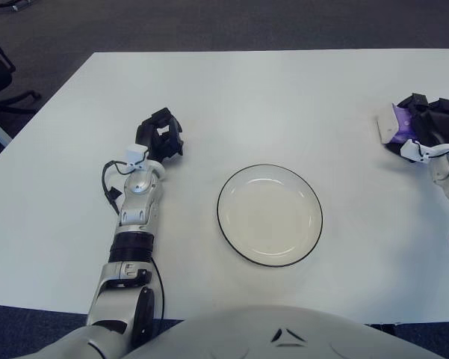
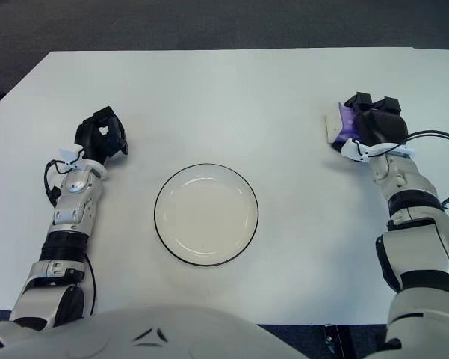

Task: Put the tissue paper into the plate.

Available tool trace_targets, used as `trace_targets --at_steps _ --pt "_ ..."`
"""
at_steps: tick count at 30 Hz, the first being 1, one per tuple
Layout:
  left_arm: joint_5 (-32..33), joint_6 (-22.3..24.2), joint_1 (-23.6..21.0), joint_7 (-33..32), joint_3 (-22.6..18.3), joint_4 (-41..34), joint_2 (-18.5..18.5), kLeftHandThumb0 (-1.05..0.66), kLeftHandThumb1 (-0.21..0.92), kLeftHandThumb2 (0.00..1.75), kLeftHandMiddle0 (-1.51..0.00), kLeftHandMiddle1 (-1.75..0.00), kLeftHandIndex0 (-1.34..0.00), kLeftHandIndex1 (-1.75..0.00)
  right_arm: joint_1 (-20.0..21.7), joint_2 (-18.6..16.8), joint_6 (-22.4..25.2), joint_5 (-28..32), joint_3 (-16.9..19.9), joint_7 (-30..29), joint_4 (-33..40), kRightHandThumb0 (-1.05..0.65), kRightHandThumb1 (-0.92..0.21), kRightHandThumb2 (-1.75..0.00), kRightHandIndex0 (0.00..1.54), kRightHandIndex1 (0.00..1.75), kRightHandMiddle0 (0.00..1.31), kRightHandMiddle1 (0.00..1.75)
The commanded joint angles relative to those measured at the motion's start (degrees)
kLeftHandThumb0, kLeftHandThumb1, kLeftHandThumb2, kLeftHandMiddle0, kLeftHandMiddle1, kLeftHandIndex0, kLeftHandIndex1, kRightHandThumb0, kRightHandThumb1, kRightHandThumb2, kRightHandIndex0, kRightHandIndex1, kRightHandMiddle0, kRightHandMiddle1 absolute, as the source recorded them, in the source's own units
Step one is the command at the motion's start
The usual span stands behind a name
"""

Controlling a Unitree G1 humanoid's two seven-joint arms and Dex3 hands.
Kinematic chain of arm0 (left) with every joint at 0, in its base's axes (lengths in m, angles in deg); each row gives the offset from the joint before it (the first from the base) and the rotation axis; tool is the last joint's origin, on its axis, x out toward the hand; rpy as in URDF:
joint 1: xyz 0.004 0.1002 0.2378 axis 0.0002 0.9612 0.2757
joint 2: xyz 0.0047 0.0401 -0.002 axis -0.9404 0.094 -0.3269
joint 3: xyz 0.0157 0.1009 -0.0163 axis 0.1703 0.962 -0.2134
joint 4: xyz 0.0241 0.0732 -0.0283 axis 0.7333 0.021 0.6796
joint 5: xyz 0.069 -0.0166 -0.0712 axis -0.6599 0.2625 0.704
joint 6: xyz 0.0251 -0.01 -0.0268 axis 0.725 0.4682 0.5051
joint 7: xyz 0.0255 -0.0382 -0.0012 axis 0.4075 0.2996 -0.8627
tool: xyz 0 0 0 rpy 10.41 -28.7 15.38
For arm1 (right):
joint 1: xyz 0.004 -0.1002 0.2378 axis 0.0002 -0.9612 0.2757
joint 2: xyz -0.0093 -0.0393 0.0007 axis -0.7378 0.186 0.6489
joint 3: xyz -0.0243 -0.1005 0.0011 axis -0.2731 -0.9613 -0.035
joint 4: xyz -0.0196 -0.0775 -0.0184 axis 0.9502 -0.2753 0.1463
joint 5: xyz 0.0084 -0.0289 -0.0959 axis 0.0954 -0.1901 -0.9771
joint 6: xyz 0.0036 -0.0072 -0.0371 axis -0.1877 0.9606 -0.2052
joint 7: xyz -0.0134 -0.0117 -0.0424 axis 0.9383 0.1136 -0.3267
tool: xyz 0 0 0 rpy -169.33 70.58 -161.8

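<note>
**Right hand on the tissue pack, plate off to its left**

My right hand (image 2: 373, 123) is over the small white-and-purple tissue paper pack (image 2: 338, 127) at the right side of the white table (image 2: 224, 82), black fingers curled around it, and I judge it gripped, though the contact is partly hidden. The pack shows at the hand's left edge; its short white face points toward the table's middle. I cannot tell its long axis under my fingers. The round white plate with the thin black rim (image 2: 161, 232) lies well apart, left of the pack and nearer my body. So this carry goes leftward and inward. My left hand (image 2: 103, 134), fingers curled on nothing, shows beyond the plate's left side.
</note>
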State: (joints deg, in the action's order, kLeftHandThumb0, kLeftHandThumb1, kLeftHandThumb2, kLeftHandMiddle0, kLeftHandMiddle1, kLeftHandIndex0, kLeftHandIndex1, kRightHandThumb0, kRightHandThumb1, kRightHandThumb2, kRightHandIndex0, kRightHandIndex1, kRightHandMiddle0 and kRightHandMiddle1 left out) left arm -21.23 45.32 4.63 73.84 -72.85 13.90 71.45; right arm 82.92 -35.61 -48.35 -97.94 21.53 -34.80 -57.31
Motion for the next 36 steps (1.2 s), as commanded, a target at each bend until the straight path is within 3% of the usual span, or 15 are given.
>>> trace_targets --at_steps 1,7,11,20,30,36 --pt "-0.19 0.38 9.45 -0.3 0.93 4.69 3.63 -0.4 0.66 0.95 -1.31 -1.75 -0.98 -1.75 -3.5 -2.26 -1.19 0.3 -0.99 4.23 -1.79 0.0 -0.05 -1.51 0.89 1.43 0.64 1.75" --pt "0.06 0.39 9.35 -0.28 0.75 4.73 3.76 -0.41 0.67 0.95 -1.3 -1.75 -0.97 -1.75 -3.37 -2.03 -1.68 2.21 0.25 4.89 -0.17 0.0 -0.06 -1.52 0.88 1.46 0.62 1.75" --pt "0.12 0.28 9.28 -0.09 0.69 4.88 3.6 -0.41 0.67 0.95 -1.3 -1.75 -0.97 -1.75 -4.25 -2.08 -1.82 4.97 2.79 5.73 5.81 0.0 -0.09 -1.5 0.85 1.51 0.57 1.75" --pt "0.35 0.78 8.98 -0.14 0.49 5.23 3.46 -0.41 0.68 0.94 -1.3 -1.75 -0.95 -1.75 -10.96 -3.06 0.34 11.4 9.65 8.75 27.51 0.0 -0.15 -1.46 0.8 1.59 0.5 1.75" --pt "0.8 1.18 8.82 0.08 0.21 5.36 3.45 -0.41 0.67 0.93 -1.3 -1.75 -0.96 -1.75 -12.85 -8.1 6.42 16.29 15.13 14.98 48.2 0.0 -0.16 -1.48 0.77 1.65 0.5 1.75" --pt "0.8 1.15 8.81 -0.15 0.03 5.46 3.44 -0.41 0.67 0.93 -1.3 -1.75 -0.97 -1.75 -13.92 -11.14 9.23 16.52 16.63 17.32 58.59 0.0 -0.14 -1.51 0.76 1.7 0.5 1.75"
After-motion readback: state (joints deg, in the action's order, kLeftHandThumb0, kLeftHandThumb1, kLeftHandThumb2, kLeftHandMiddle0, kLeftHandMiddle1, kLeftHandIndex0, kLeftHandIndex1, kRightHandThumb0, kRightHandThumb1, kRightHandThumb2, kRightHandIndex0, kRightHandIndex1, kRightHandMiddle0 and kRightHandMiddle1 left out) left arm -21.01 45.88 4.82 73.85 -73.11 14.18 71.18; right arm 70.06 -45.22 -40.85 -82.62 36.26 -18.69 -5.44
